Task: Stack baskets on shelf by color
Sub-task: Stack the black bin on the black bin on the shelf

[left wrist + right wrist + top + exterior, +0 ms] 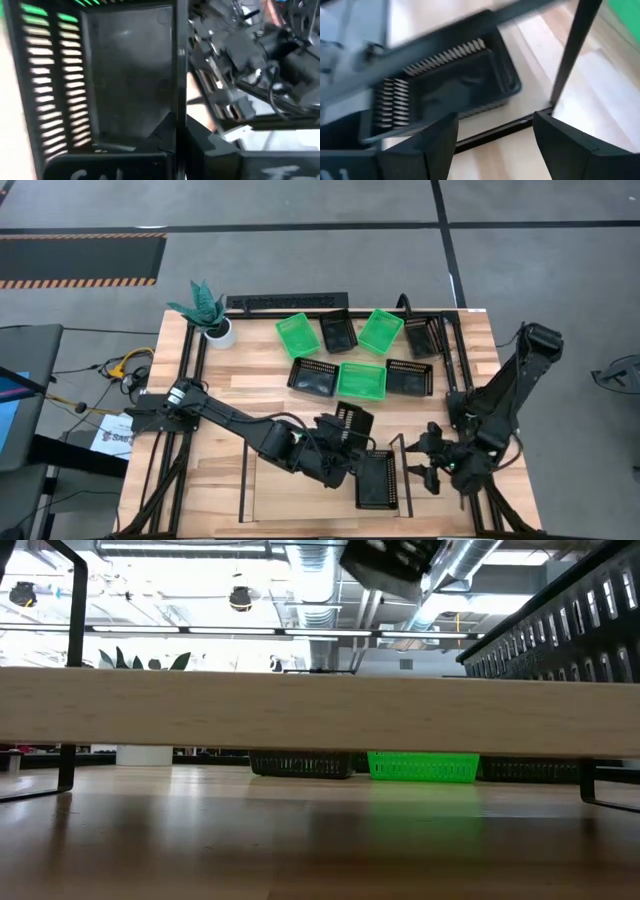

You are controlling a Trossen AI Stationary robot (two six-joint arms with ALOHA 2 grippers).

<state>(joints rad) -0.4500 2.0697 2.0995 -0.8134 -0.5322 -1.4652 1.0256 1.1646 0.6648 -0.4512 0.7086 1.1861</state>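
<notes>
Light wooden table (250,395) on a grey floor with black lines and hazard striping. Baskets: three bright green baskets (361,379) and four black ones lie loose at the far side; one black basket (378,478) rests on the shelf (290,495) near its right wire end. Left gripper (335,442) clenched on the rim of a raised black basket (352,423). Right gripper (428,458), jaws released, just beside the shelf. Potted plant (205,312) at the far left corner.

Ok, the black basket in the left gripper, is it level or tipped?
Tipped. In the high view the black basket hangs slanted above the shelf, one wall pinched by the shut left gripper; the low view shows it airborne, tilted.
</notes>
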